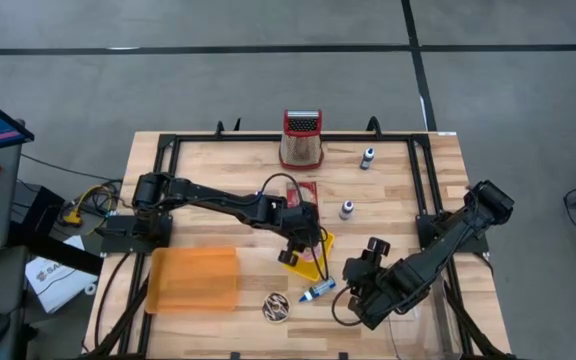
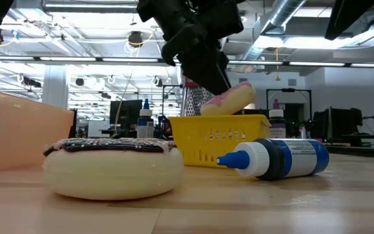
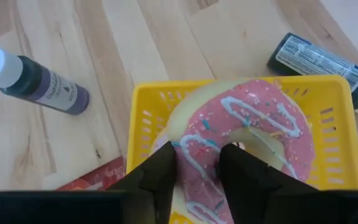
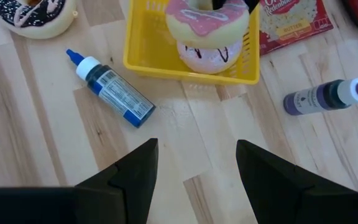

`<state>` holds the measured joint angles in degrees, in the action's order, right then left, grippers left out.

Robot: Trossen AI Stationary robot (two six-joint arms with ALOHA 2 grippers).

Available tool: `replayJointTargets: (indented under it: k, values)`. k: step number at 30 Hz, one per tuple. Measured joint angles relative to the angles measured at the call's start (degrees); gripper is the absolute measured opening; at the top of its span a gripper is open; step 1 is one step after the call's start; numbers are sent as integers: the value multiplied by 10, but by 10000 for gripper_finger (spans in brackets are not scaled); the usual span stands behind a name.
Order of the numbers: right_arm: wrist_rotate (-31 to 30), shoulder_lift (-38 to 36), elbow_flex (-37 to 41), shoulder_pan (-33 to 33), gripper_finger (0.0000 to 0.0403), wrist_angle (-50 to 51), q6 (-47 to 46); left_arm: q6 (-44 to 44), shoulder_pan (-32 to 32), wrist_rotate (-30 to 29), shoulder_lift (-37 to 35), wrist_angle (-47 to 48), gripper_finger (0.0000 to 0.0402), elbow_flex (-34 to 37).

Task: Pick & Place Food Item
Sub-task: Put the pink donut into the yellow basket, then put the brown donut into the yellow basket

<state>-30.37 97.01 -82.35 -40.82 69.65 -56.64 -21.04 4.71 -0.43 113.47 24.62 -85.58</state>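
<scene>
Over the middle of the butcher-block table, the left gripper hangs above a yellow basket with its two dark fingers pinched across the rim of a pink-frosted donut — one finger inside the hole, the other on the outer edge. The donut is tilted and held above a second pink donut already lying in the basket. The grip is loosening.

The right gripper waits at about four o'clock from the basket, low over bare wood, its fingers half open and holding nothing.

Around the basket: a blue-capped bottle lies on its side just beside it at five o'clock in the high view; a chocolate-frosted donut sits near the front edge at seven o'clock; a translucent orange bin stands well off at nine o'clock. A red popcorn packet touches the basket's far side, with a purple bottle upright nearby — and a red-handled grater and a small upright bottle stand at the far edge, around twelve to one o'clock.
</scene>
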Motion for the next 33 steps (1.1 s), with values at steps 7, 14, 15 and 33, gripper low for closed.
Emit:
replayJointTargets:
  k: [7,14,15,33]
  values:
    - [0,0,0,-2,210,1,-4,-9,-2,-2,19,-16,142,0]
    - [-2,0,0,-4,210,4,-4,-16,-7,-21,17,-13,151,0]
    - [-2,0,0,-4,210,5,-4,-15,-10,-22,18,-12,154,0]
    - [-16,0,0,-4,210,7,-4,-26,-13,-60,20,9,203,-8]
